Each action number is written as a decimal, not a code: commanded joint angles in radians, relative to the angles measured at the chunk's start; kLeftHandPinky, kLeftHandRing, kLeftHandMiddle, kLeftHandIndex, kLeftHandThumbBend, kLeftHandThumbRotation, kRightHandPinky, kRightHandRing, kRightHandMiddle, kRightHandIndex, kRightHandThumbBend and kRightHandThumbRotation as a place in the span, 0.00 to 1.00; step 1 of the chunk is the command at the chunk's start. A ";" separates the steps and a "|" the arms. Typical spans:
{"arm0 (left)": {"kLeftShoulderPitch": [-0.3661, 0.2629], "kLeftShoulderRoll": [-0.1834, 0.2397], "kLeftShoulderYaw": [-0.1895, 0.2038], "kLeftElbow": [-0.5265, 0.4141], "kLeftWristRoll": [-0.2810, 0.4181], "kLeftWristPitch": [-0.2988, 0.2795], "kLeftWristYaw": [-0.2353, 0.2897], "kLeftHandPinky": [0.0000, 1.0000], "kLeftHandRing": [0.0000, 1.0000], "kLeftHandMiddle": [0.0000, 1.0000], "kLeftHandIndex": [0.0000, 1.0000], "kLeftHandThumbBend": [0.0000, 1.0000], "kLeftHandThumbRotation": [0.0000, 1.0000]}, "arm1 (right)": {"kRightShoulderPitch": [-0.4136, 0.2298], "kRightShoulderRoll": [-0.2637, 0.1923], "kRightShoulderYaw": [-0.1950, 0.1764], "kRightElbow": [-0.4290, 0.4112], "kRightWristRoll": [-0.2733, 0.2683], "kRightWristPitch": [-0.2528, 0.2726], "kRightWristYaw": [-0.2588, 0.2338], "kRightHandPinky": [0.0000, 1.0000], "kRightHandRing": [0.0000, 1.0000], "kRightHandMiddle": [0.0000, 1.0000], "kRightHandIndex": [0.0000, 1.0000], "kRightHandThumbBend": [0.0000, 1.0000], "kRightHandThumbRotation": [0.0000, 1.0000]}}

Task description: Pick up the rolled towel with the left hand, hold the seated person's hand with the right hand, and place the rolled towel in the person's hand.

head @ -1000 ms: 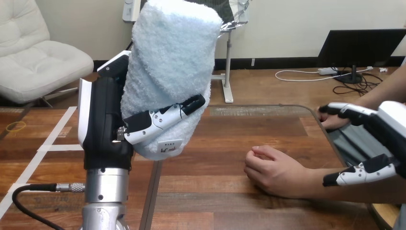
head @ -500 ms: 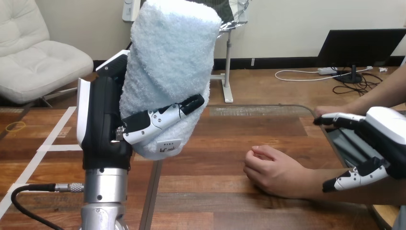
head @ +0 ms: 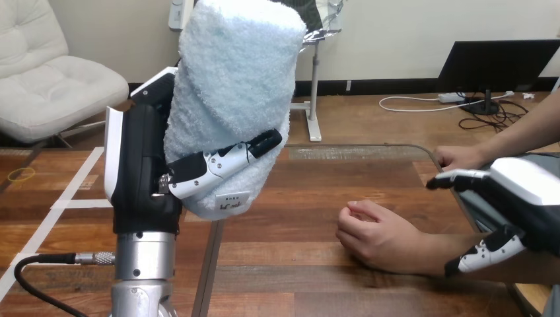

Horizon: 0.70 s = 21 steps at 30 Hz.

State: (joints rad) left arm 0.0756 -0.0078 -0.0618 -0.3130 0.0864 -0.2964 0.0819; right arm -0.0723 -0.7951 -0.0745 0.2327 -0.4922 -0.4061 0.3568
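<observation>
Left hand (head: pixel 146 173) is gripping the pale blue rolled terry towel (head: pixel 231 99), thumb curled across its front, holding it upright and raised over the left part of the brown wooden desk (head: pixel 310 191). Right hand (head: pixel 528 193) is hovering open-fingered, holding nothing, above the person's forearm; whether it touches the forearm I cannot tell. The person's loosely curled hand (head: pixel 378 238) is resting on the desk, just left of the right hand.

Judgement: pick-up is done and the hand-holding step is underway. The next move is calling for the right hand to shift left and close gently on that hand, which likely needs uncurling first.
</observation>
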 commanded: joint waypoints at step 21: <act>-0.072 -0.016 0.009 -0.017 -0.018 -0.019 -0.006 0.17 0.23 0.30 0.34 0.51 0.00 | -0.187 -0.034 0.121 0.153 -0.132 -0.021 -0.061 0.78 0.80 0.82 0.79 1.00 0.18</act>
State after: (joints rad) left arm 0.0752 -0.0128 -0.0595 -0.3129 0.0839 -0.2967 0.0754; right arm -0.1682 -0.7965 0.0223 0.3571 -0.6042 -0.4148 0.3325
